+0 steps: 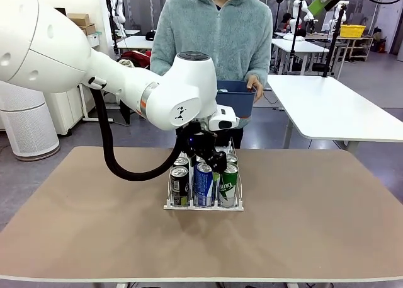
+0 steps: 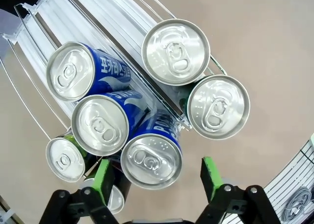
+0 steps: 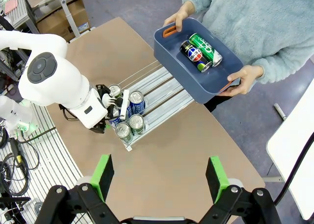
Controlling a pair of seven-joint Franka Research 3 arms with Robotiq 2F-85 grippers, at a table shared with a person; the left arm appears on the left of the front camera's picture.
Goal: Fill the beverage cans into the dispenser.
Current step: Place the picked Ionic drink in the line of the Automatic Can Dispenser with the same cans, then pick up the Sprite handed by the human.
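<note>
Dispenser (image 1: 203, 207) sat mid-tabletop (image 1: 315, 212), cans crowded at its front lip. Left gripper (image 2: 157, 177) released, pads (image 2: 103, 177) wide either side of blue can (image 2: 152, 160) lettered "PO". Second blue can (image 2: 73, 72) bore Korean script. Right gripper (image 3: 159, 177) spread, empty. Person (image 3: 274, 23) held blue bin (image 3: 196, 84); Pepsi can (image 3: 195, 56) inside.

Front faces person (image 1: 208, 36) across table (image 1: 315, 200); left wrist near, right wrist high over shared dispenser (image 3: 166, 92).

I see the white wire dispenser (image 1: 203, 207) on the surface (image 1: 315, 225), with a dark can (image 1: 180, 186), blue can (image 1: 203, 184) and green can (image 1: 228, 186) upright at its front lip, others behind. A Pepsi can (image 3: 195, 56) and second green can (image 3: 206, 48) lie in the bin (image 3: 181, 72).
</note>
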